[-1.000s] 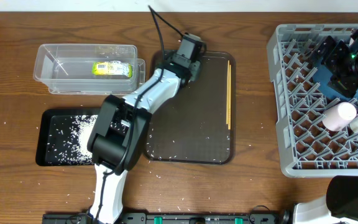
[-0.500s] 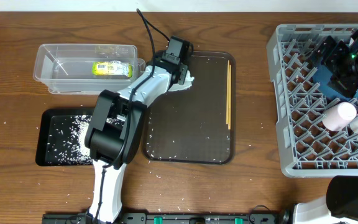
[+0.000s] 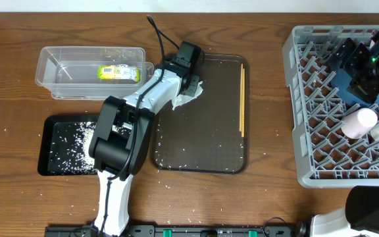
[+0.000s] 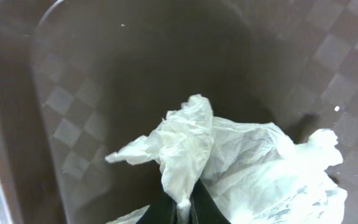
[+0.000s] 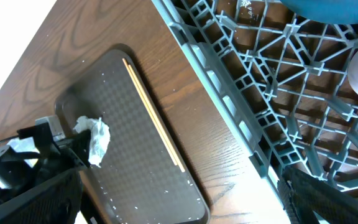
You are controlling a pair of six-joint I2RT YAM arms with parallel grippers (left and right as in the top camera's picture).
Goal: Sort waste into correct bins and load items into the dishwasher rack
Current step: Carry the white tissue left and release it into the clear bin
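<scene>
tissue (image 3: 189,94) at the top-left corner of the brown tray (image 3: 202,141) is pinched by one thin fold in the clamped left gripper (image 4: 180,206), so i'd worry it slips free before reaching the clear tub (image 3: 58,82).

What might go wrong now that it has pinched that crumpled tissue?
The left pincer grips only a thin fold of the tissue, so it may slip out mid-carry. The rest is loose and could snag on the clear tub's rim instead of dropping inside beside the wrapper.
</scene>
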